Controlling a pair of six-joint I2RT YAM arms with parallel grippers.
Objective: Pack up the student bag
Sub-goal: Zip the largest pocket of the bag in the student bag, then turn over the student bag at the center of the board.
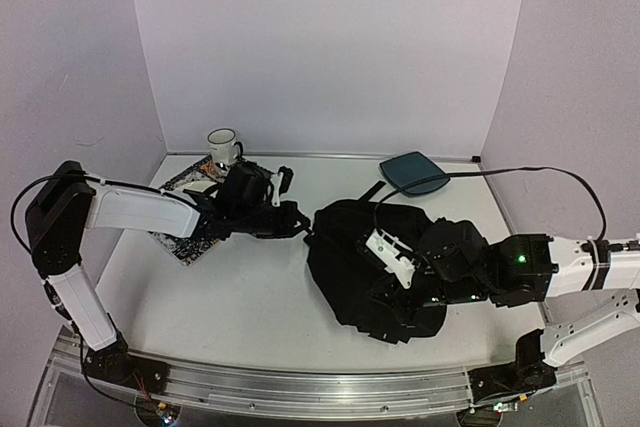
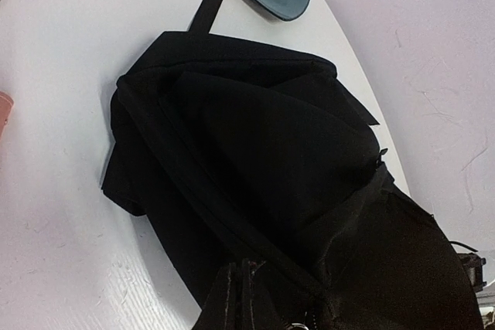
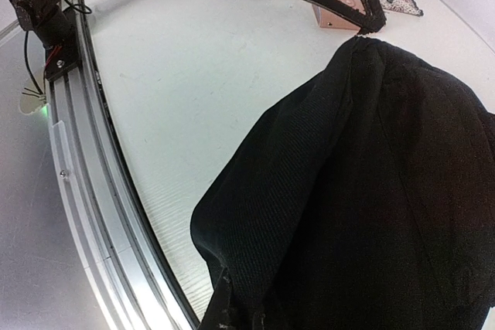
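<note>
One black student bag (image 1: 350, 257) lies at four o'clock on the one table (image 1: 240, 297). There is one white mug (image 1: 222, 144) at eleven o'clock, one patterned mat (image 1: 183, 243) at ten and one dark-teal pad (image 1: 415, 172) at one. One pinkish block (image 3: 332, 17) sits by the mat. Two arms reach in, left (image 1: 130, 209) and right (image 1: 580, 267).

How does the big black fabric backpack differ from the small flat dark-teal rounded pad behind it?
The large black fabric backpack is by far the bigger; the small flat dark-teal rounded pad is a fraction of it. The backpack is crumpled and lumpy, the pad smooth and flat. The backpack sits mid-table, the pad at the back right corner. Both are dark and rest on the white table.
</note>
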